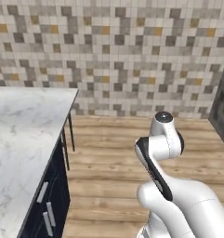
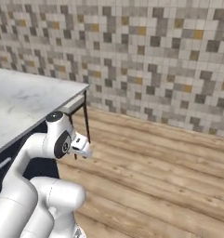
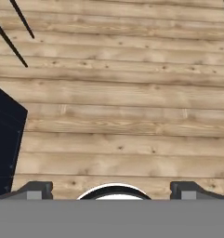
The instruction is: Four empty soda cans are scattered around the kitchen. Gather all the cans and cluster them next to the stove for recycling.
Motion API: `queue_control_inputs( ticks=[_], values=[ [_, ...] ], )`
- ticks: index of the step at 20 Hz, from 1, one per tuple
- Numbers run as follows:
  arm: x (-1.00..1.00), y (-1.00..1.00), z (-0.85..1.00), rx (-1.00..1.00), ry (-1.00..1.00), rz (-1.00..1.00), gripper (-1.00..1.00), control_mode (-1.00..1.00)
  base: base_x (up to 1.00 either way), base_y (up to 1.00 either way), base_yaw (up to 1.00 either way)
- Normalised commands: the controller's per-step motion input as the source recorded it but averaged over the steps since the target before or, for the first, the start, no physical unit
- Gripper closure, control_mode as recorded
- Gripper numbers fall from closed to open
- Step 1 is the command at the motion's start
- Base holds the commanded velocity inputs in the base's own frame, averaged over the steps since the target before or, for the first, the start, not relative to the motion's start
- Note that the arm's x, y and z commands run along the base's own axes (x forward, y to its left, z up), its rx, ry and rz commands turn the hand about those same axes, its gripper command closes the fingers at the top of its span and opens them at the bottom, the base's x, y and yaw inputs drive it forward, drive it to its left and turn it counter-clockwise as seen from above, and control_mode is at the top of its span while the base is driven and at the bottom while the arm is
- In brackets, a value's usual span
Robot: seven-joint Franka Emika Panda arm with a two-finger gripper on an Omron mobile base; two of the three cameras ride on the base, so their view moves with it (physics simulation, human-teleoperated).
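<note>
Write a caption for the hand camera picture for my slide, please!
Open gripper hovering empty over the wood floor, navy cabinet at the left.

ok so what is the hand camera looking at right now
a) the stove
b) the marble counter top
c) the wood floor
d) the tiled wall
c: the hand view looks down on the wood floor, with the corner of a navy cabinet at its left and the open pincer holding nothing.
</note>
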Motion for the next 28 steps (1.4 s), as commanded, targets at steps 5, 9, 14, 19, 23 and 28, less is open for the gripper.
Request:
queue_control_inputs(
  ticks=[5, 9, 14, 19, 23, 28],
  values=[
    [0.00, 0.00, 0.00, 0.00, 0.00, 0.00, -1.00, 1.00, 0.69, -0.19, 0.01],
    [0.00, 0.00, 0.00, 0.00, 0.00, 0.00, -1.00, 1.00, 0.69, -0.18, 0.02],
    [0.00, 0.00, 0.00, 0.00, 0.00, 0.00, -1.00, 1.00, 0.69, -0.18, 0.02],
    [0.00, 0.00, 0.00, 0.00, 0.00, 0.00, -1.00, 1.00, 0.70, -0.16, 0.03],
    [0.00, 0.00, 0.00, 0.00, 0.00, 0.00, -1.00, 1.00, 0.70, -0.16, 0.03],
    [0.00, 0.00, 0.00, 0.00, 0.00, 0.00, -1.00, 1.00, 0.70, -0.16, 0.04]
  ],
)
